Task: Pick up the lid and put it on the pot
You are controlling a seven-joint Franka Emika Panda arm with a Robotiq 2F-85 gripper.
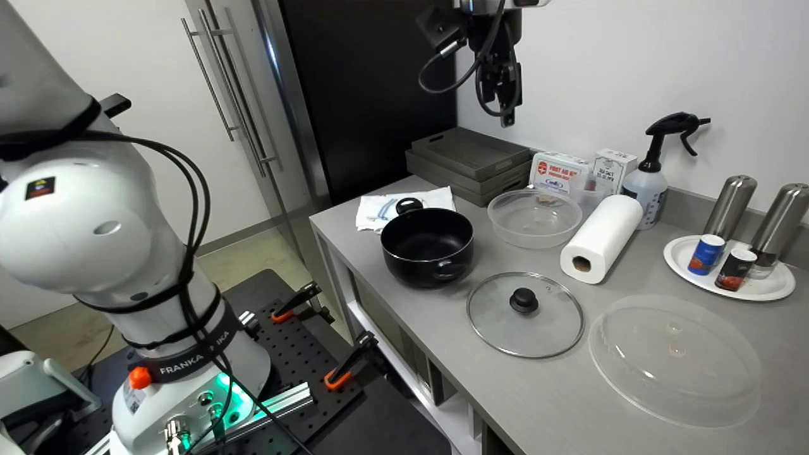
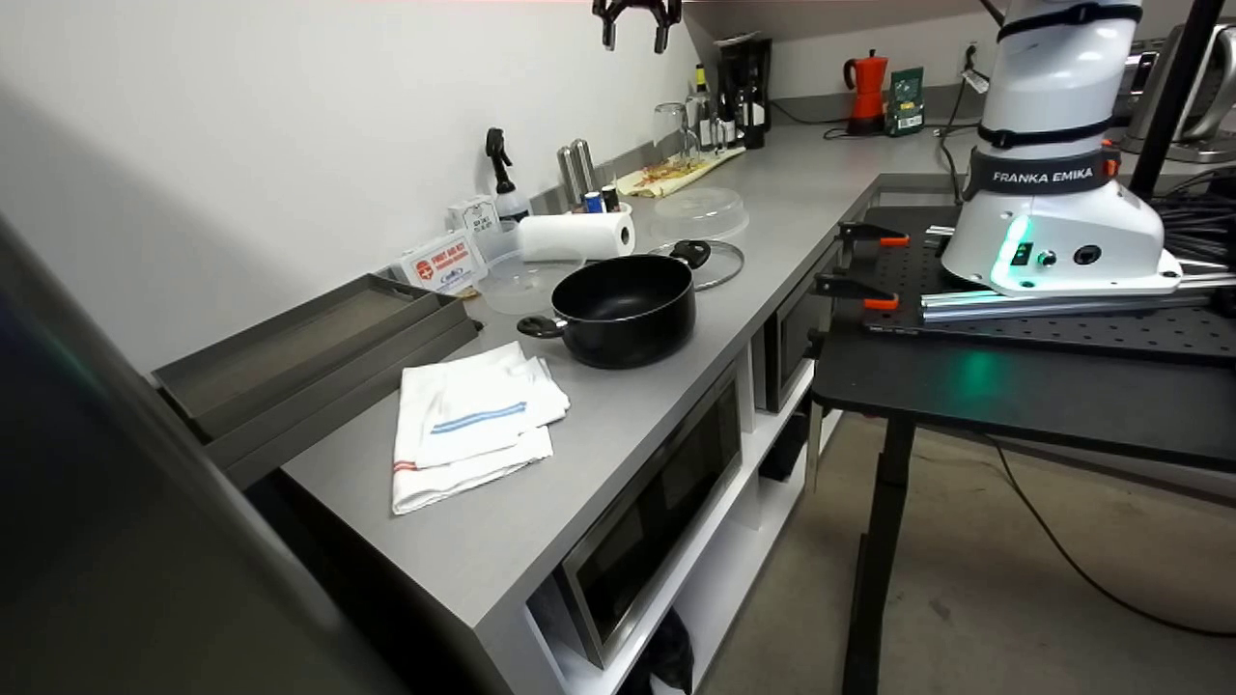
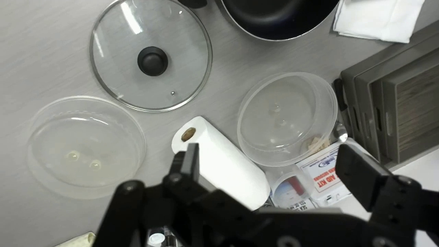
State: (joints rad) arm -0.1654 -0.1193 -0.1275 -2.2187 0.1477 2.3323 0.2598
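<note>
The lid [image 1: 528, 332] is round clear glass with a metal rim and a black centre knob. It lies flat on the counter, knob up, beside the pot. It also shows in the wrist view [image 3: 151, 89] at upper left and partly behind the pot in an exterior view [image 2: 722, 270]. The black pot [image 1: 417, 268] stands upright and uncovered, with short side handles; it also shows in an exterior view [image 2: 628, 323] and, cut off, at the top of the wrist view [image 3: 279, 22]. My gripper [image 3: 269, 152] is open with nothing between its fingers, high above the counter's back [image 2: 635, 41].
A paper towel roll [image 1: 600, 240], clear dish [image 1: 534, 221] and larger clear disc [image 1: 676, 366] lie around the lid. Behind are stacked grey trays [image 1: 471, 161], a first aid box [image 1: 559, 172], a spray bottle [image 1: 644, 189] and a white plate [image 1: 765, 287] with mills. A towel [image 2: 483, 415] lies beside the pot.
</note>
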